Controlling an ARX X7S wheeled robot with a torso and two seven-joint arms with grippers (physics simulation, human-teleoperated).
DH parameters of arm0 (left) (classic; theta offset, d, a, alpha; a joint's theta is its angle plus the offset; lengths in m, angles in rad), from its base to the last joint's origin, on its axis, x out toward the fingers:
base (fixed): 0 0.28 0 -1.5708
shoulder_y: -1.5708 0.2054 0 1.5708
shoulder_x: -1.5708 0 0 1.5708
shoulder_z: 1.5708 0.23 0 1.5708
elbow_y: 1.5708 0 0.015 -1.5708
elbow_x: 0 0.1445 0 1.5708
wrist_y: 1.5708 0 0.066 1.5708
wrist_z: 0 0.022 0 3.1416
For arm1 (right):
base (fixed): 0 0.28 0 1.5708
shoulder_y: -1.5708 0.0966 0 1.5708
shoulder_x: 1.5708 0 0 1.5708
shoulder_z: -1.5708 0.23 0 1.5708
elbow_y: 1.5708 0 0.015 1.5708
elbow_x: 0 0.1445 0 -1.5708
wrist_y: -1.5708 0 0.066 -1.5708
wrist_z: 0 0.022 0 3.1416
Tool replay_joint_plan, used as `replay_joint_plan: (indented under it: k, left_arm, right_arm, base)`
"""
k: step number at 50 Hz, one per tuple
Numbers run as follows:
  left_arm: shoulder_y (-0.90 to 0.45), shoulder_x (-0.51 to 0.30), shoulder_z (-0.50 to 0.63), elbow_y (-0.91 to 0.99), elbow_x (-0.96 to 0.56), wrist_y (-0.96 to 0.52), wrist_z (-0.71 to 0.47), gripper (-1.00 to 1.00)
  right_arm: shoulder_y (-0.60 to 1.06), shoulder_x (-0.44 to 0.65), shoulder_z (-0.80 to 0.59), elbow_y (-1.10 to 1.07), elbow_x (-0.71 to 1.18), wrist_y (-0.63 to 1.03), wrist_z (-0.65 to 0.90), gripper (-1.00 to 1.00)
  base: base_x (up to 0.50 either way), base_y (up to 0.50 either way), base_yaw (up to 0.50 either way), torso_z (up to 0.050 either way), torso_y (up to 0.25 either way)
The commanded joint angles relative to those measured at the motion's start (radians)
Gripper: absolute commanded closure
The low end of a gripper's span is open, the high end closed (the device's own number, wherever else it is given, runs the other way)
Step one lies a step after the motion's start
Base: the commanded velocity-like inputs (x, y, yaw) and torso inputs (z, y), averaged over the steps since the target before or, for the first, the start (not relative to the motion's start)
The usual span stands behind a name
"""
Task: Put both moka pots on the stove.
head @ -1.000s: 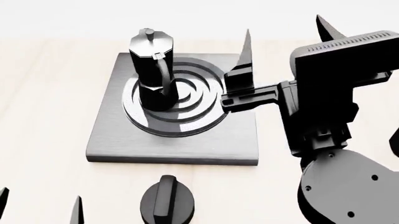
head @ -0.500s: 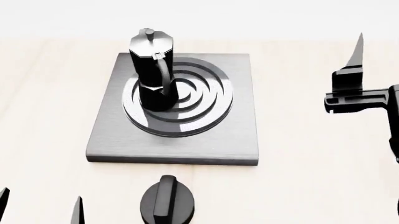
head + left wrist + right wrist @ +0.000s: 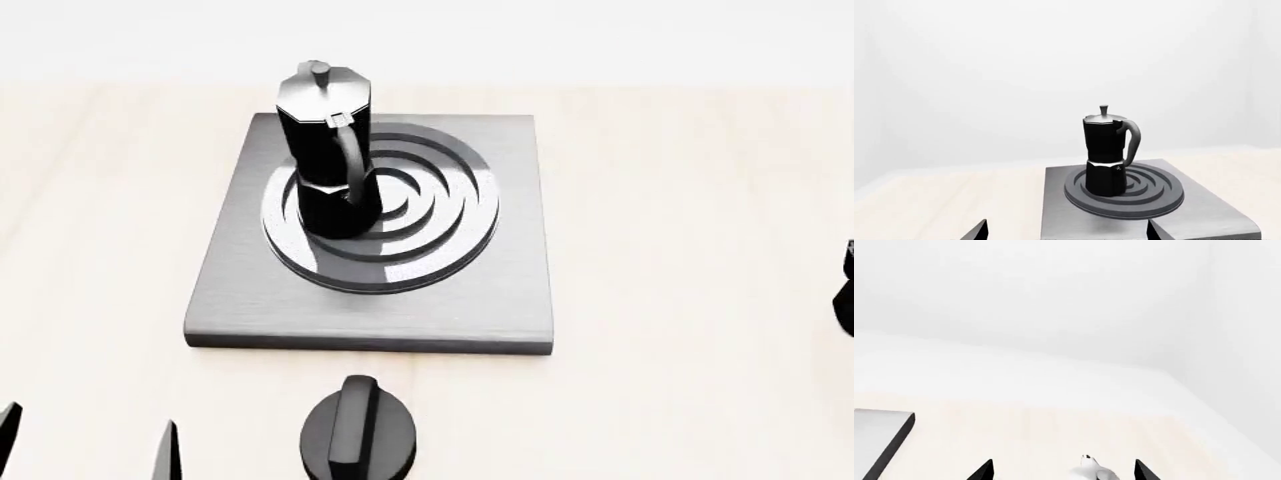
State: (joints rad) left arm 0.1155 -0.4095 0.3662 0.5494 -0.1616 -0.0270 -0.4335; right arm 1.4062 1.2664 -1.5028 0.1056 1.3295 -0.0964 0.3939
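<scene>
Standing upright on the stove [image 3: 400, 310], one moka pot [image 3: 324, 150] is seen at about 10 o'clock of the burner [image 3: 414, 215], its base on the raised rings, handle turned toward the camera in the head view. Silver lid and small knob are on top. The stove lies flat on the light wood counter [image 3: 667, 200], near the middle of the head view. A squat black dial knob [image 3: 358, 435] sits on the counter just beside the stove's near edge, at 6 o'clock from it, apart from the slab.

Left gripper [image 3: 87, 445]: only two dark fingertips are visible at 7 o'clock of the head view, well apart from the pot; jaws are spread, nothing between them. Same pot and stove are framed in the left wrist view, between the two tips.

Right gripper [image 3: 1063, 471]: two dark tips are seen in the right wrist view, jaws spread, over bare counter. A small pale object [image 3: 1093, 471] shows between the tips, too little visible to identify. A corner of the stove shows at that view's edge. In the head view only a dark sliver of the second moka pot shows at 3 o'clock.
</scene>
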Motion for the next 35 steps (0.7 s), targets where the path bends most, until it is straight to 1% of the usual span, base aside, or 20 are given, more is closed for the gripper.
replay_joint_plan:
  k: [1, 7, 11, 20, 24, 35]
  left_arm:
    - [-0.002, 0.0, 0.002, -0.011, -0.003, 0.007, 0.0, -1.0]
    - [-0.007, 0.001, 0.006, -0.023, -0.004, 0.01, 0.002, -1.0]
    - [-0.008, 0.001, 0.008, -0.022, -0.004, 0.007, 0.001, -1.0]
    - [-0.009, -0.001, 0.011, -0.022, -0.003, 0.006, -0.001, -1.0]
    - [-0.009, -0.002, 0.011, -0.018, -0.001, 0.006, -0.003, -1.0]
    - [-0.009, -0.003, 0.012, -0.022, -0.002, 0.016, -0.005, -1.0]
  right_arm:
    - [0.038, -0.021, -0.008, 0.12, 0.011, 0.11, -0.088, -1.0]
    - [0.044, -0.053, -0.011, 0.212, 0.02, 0.146, -0.118, -1.0]
    - [0.03, -0.064, -0.014, 0.234, 0.03, 0.145, -0.139, -1.0]
    - [0.03, -0.138, -0.035, 0.374, 0.025, 0.202, -0.225, -1.0]
    - [0.03, -0.181, -0.037, 0.47, 0.028, 0.216, -0.28, -1.0]
    - [0.004, -0.21, -0.042, 0.557, 0.032, 0.218, -0.323, -1.0]
  base:
    - [0.0, 0.0, 0.0, 0.0, 0.0]
    - [0.0, 0.0, 0.0, 0.0, 0.0]
    - [0.0, 0.0, 0.0, 0.0, 0.0]
    - [0.0, 0.0, 0.0, 0.0, 0.0]
    - [0.0, 0.0, 0.0, 0.0, 0.0]
    - [0.0, 0.0, 0.0, 0.0, 0.0]
